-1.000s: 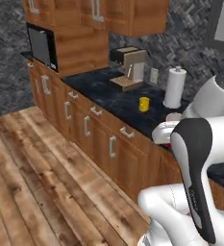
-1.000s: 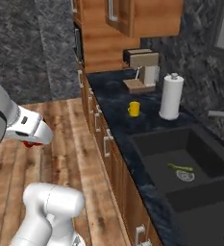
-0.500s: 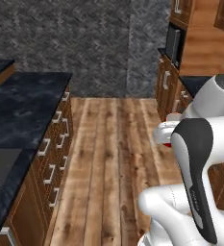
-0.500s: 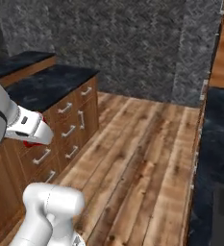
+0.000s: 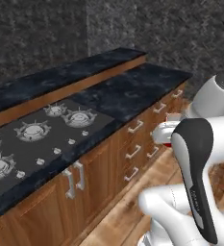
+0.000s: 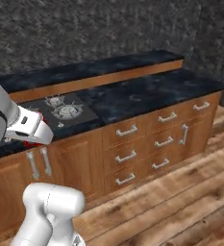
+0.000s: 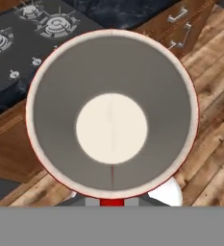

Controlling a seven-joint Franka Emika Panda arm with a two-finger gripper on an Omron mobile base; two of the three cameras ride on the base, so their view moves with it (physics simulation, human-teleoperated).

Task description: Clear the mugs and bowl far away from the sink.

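My gripper (image 7: 111, 202) is shut on the handle of a round mug (image 7: 111, 113) with a red outside, a grey inside and a cream bottom; I look straight down into it. Its red handle shows between the fingers. In the left base view the mug's red wall (image 5: 165, 143) peeks out under the white hand, level with the cabinet drawers. From the right base view a sliver of the red mug (image 6: 30, 142) shows below the hand, in front of the stovetop's edge. The bowl and the sink are out of view.
A black stovetop (image 5: 34, 139) with several burners lies in a dark stone counter (image 6: 147, 93) over wooden drawers and doors. A raised ledge (image 6: 99, 77) runs along the back. Wood floor (image 6: 180, 202) stretches to the right.
The whole picture has swung: the base has turned from the sink counter, past open floor, to a counter with a stovetop. The arm keeps its pose with the mug held.
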